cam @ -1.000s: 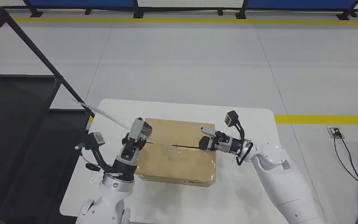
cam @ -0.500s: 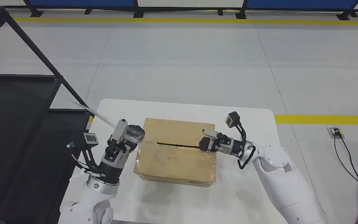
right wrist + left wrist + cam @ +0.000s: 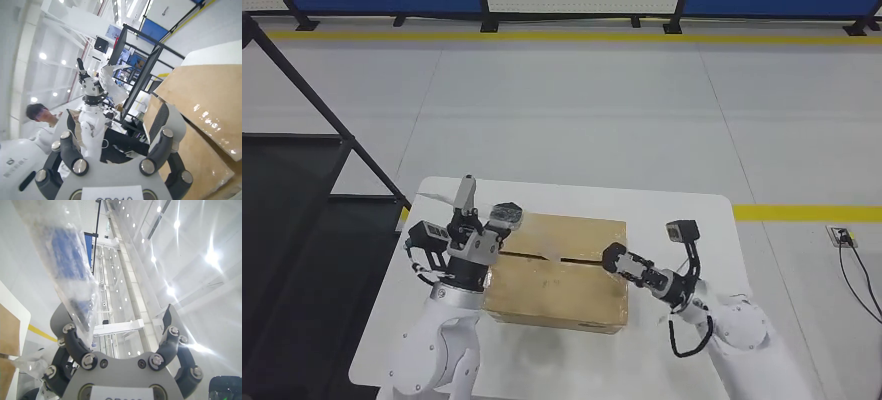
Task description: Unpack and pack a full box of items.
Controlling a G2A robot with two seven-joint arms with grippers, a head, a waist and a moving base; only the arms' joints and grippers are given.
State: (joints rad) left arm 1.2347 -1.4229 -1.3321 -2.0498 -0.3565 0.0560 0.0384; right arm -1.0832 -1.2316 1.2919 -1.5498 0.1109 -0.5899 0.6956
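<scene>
Left gripper (image 3: 115,313): jaws apart, raised above the left end of the cardboard box (image 3: 562,290), with clear plastic film (image 3: 62,256) clinging to one finger. Right gripper (image 3: 116,113): jaws apart, at the box's right end. The box rests on the white table (image 3: 682,215).

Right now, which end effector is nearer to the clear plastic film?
Left. The clear plastic film touches one finger of the left end effector; the right end effector sits apart, at the cardboard box's other end.

Industrial hall, yellow floor line (image 3: 802,212), ceiling lights (image 3: 176,223)
</scene>
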